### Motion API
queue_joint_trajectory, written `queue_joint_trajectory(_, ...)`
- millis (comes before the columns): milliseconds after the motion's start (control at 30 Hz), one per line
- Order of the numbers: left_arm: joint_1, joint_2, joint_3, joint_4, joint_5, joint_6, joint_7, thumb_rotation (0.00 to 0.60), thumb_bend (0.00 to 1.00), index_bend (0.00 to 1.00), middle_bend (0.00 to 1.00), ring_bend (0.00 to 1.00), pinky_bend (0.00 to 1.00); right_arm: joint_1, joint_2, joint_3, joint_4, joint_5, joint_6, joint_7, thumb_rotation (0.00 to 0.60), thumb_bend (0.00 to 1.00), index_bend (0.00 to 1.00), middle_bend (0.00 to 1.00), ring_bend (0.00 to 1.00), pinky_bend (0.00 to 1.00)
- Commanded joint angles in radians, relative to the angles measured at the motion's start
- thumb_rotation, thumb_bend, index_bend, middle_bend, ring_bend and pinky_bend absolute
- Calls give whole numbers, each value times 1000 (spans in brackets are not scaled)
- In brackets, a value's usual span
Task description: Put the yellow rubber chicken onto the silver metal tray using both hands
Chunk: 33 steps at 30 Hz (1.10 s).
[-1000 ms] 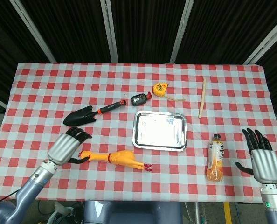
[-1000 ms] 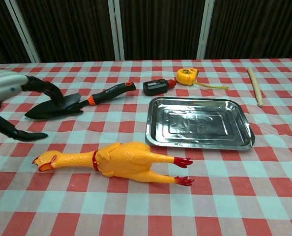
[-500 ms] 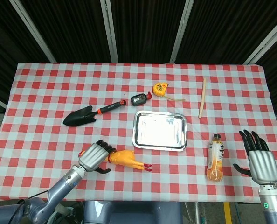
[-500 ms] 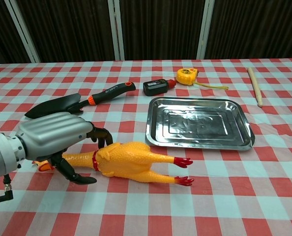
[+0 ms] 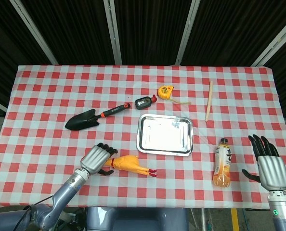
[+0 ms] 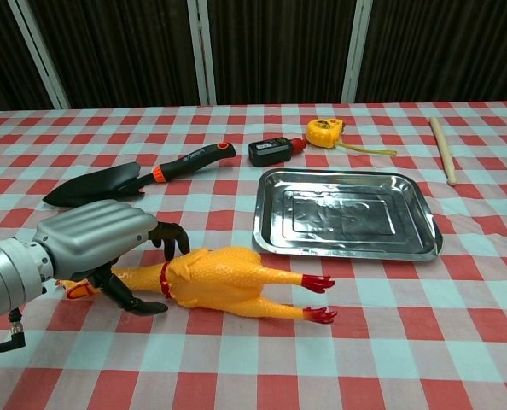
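On the red-and-white checked table (image 5: 46, 110), the yellow rubber chicken (image 6: 224, 278) lies on its side just in front of the silver metal tray (image 6: 424, 218), red feet toward the right. The left robot hand (image 6: 100, 239) cups its neck, fingers curled around without a confirmed grip, apparently preparing a lift. The right robot hand (image 5: 270, 166) waits well apart, fingers spread, holding nothing.

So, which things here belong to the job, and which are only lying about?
For the job:
chicken
tray
left hand, over the chicken's neck
right hand, off to the side

Lying about:
trowel
tape measure
black device
wooden stick
bottle
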Motion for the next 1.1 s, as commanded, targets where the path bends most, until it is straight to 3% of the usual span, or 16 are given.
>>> queue_joint_trajectory(33, -5, -9, 1, 8, -2, 0, -12, 600, 239, 303, 358, 299, 323, -2, 2, 0, -1, 5, 0, 0, 600, 152, 0, 84, 11, 149)
queue_joint_trajectory(333, -17, -26, 11, 31, 49, 24, -110, 600, 533, 556, 588, 499, 545, -8, 5, 0, -3, 15, -1, 2, 600, 151, 0, 84, 11, 149)
queue_joint_trajectory(533, -23, -13, 25, 58, 166, 98, -259, 600, 549, 592, 621, 535, 590, 0, 13, 4, -13, 4, -2, -2, 600, 151, 0, 84, 11, 149)
queue_joint_trajectory(767, -84, 55, -43, 22, 179, 91, -286, 600, 556, 593, 622, 536, 590, 40, 76, 19, -74, -58, -18, 63, 600, 151, 0, 84, 11, 149)
queue_joint_trajectory(1100, -195, 153, -175, -78, 91, 1, -226, 600, 569, 596, 624, 537, 591, 145, 233, 31, -219, -154, -133, 248, 600, 151, 0, 84, 11, 149)
